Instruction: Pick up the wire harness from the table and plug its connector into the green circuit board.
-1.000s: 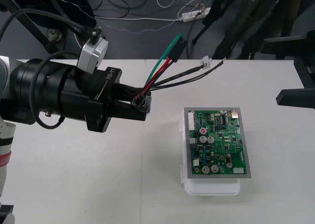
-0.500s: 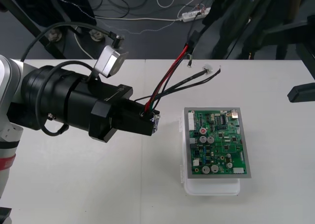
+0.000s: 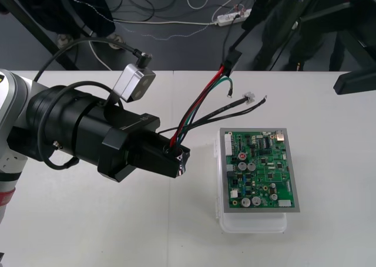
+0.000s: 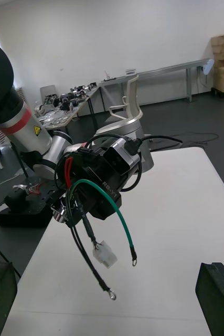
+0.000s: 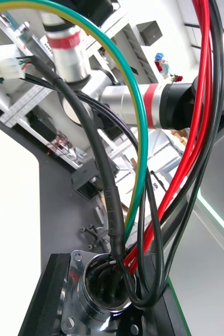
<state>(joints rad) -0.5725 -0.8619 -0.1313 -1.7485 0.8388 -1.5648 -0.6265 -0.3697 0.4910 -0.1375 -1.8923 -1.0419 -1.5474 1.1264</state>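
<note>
Wire harness (image 3: 202, 102) is already lifted off the table (image 3: 88, 226), so the pick-up half can be ticked off. It's held by its round metal socket (image 3: 182, 155), which is pinched between the black fingers (image 5: 48, 296) of the left gripper (image 3: 177, 158). That gripper is parked in the air near the left edge of the green circuit board (image 3: 260, 170). The wires are fanned up and away toward the table's far edge. The black plug (image 3: 230, 58) is carried at the very top of the fan, well apart from the board and aimed away from it. A little white connector (image 3: 249, 95) is dangled lower down, between plug and board.

So nothing is plugged in yet, and the board is untouched on its white base (image 3: 252, 223). The hard part is probably still to be done. The plug has to be brought round, lined up with a header and pushed home, and a regrip or a handover may well be needed, since the harness is gripped by the wrong end. The right gripper (image 4: 107, 302) is kept back at its own side with its jaws spread wide and nothing between them.

Compared with a second ago, the left gripper is shifted closer to the board. The wire fan is swung more upright, and the plug is carried a bit further right. The board isn't moved at all.
</note>
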